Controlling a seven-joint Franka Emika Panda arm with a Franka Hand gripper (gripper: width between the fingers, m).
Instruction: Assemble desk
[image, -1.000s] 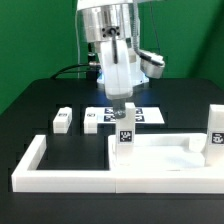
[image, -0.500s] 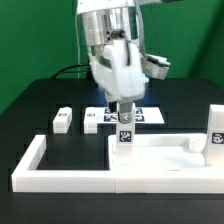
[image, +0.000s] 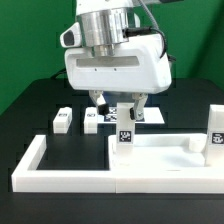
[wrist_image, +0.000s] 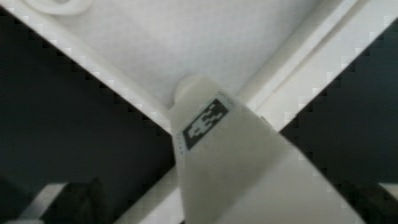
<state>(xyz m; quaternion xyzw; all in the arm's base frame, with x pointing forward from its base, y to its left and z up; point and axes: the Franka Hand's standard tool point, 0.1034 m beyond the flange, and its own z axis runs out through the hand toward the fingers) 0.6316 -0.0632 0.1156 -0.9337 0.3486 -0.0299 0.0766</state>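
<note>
One leg (image: 125, 138) is seen upright at the tabletop (image: 165, 158) corner, exterior view's left — gripper (image: 120, 106) spread wide about its top, w/ nothing pinched. If not fully seated, leg could be clipped by a jaw on lift-off & tipped.

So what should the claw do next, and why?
Probably close on the leg again and turn it, to screw it in further. The claw is open over the upright leg, which stands at a corner of the tabletop, so it holds nothing. A loose leg lies on the black table at the exterior view's left and looks like a likely next pick.
</note>
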